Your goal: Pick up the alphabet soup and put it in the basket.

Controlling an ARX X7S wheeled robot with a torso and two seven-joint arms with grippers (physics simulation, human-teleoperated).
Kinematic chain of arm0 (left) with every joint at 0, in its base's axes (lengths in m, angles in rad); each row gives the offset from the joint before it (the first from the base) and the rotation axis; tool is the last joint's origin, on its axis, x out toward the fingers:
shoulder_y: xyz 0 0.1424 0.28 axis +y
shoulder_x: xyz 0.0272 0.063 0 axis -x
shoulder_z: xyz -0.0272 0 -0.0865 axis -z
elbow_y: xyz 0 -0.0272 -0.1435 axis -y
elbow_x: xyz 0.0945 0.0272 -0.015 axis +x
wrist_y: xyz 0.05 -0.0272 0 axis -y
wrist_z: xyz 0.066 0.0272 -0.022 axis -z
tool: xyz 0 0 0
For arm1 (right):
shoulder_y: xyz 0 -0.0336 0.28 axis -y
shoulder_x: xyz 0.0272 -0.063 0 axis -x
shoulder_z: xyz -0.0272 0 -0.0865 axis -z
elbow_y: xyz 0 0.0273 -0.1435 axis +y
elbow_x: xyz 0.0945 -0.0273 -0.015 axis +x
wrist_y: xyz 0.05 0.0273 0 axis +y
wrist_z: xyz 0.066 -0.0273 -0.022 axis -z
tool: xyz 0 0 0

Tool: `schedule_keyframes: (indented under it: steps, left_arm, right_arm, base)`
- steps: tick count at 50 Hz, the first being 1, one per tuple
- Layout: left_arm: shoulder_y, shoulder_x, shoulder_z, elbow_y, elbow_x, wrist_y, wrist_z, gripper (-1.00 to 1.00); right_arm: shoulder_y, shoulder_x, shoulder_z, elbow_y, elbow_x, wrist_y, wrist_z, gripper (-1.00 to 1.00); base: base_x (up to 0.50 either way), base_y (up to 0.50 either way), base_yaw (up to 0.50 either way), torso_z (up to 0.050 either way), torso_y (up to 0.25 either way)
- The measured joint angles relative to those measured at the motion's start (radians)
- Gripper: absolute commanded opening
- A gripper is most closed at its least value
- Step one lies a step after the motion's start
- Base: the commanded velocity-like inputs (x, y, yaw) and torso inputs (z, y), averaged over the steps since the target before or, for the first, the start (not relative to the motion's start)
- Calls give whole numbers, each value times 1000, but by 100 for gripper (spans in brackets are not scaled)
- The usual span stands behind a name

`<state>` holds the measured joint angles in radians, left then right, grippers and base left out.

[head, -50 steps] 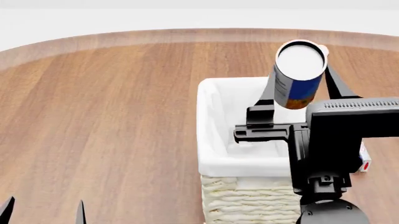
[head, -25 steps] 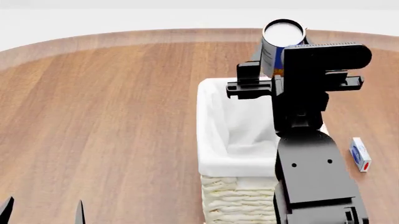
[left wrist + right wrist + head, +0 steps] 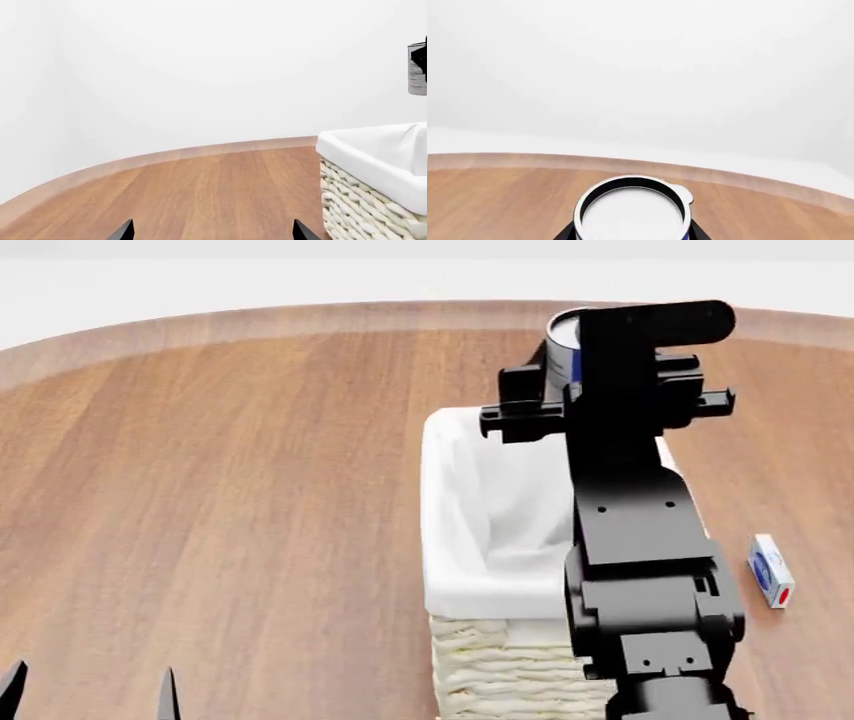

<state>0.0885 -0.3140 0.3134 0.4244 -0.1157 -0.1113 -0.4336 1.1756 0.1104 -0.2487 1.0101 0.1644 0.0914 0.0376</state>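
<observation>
The right gripper (image 3: 567, 375) holds the soup (image 3: 562, 348) clamped between its jaws, up in the air and clear of the counter (image 3: 214, 470). In the head view the can shows only as a sliver of white top and blue label behind the black wrist block. It sits at the far end of the basket (image 3: 461, 540), toward the counter's far edge, roughly over the far rim of the white lining. Whether it hangs fully inside the opening or partly past the far rim, I cannot tell from this view.

The right wrist view shows the soup (image 3: 631, 210) from above its white lid, so its long axis points back toward that camera, close to upright with some lean. The left wrist view catches the soup (image 3: 417, 67) as a grey sliver above the basket (image 3: 373, 165), with a clear gap between can and lining.

The coming move turns on that offset. The basket's open mouth lies below the can and a little toward the robot, with its long side running from near to far. In my judgement the can needs to come slightly nearer and then down before it is released, or it may strike the far rim.

The left gripper (image 3: 88, 692) shows only two dark tips (image 3: 170, 692) at the near left, spread apart and empty, well apart from the basket. The right arm is plainly the one placed for this. A small blue and white box (image 3: 770, 571) lies on the counter to the basket's right.
</observation>
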Motion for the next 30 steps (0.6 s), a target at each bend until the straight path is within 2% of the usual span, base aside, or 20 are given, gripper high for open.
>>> schedule_keyframes:
  steps: [12, 30]
  left_arm:
    - [-2, -4, -1, -5, -5, 6, -3, 100]
    - [-1, -8, 1, -8, -11, 12, -8, 100]
  right_arm:
    - [100, -28, 8, 223, -35, -17, -29, -100]
    - [117, -51, 18, 299, -101, 73, -120, -100]
  base:
    - [0, 0, 0, 0, 0]
    - [0, 0, 0, 1, 1]
